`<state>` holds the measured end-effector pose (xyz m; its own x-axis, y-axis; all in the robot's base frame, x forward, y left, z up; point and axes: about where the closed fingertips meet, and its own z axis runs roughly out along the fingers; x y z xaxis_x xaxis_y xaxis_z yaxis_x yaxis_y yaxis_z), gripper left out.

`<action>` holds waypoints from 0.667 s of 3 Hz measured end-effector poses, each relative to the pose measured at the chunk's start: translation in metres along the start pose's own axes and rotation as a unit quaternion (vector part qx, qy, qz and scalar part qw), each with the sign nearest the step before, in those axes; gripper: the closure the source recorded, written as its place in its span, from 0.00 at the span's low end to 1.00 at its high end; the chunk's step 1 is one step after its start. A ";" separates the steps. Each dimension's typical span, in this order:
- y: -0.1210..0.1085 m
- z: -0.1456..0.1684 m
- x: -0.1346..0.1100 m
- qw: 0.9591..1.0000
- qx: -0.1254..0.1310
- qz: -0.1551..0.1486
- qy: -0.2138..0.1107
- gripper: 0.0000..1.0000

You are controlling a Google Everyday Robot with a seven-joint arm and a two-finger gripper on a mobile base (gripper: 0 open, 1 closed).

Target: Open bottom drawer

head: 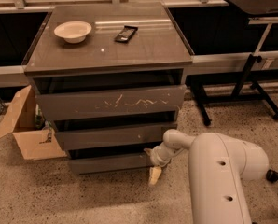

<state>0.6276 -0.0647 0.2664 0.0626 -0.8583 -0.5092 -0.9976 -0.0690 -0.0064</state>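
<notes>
The bottom drawer is the narrowest of three dark grey-brown fronts, low on the cabinet, plain and unmarked. It sits a little proud of the cabinet body. Above it are the medium drawer and the widest drawer with pale scratch marks. My gripper hangs from the white arm at the bottom drawer's right end, its pale tip pointing down near the floor, just left of and below the front's corner.
A white bowl and a dark flat object lie on the cabinet top. An open cardboard box stands on the floor at the left. A black stand is at the right.
</notes>
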 end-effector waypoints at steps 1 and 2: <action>0.000 0.000 0.000 1.000 0.000 0.000 0.000 0.00; -0.014 0.020 0.004 1.000 0.014 -0.004 0.001 0.00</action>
<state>0.6410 -0.0576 0.2473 0.0714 -0.8586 -0.5076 -0.9974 -0.0627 -0.0342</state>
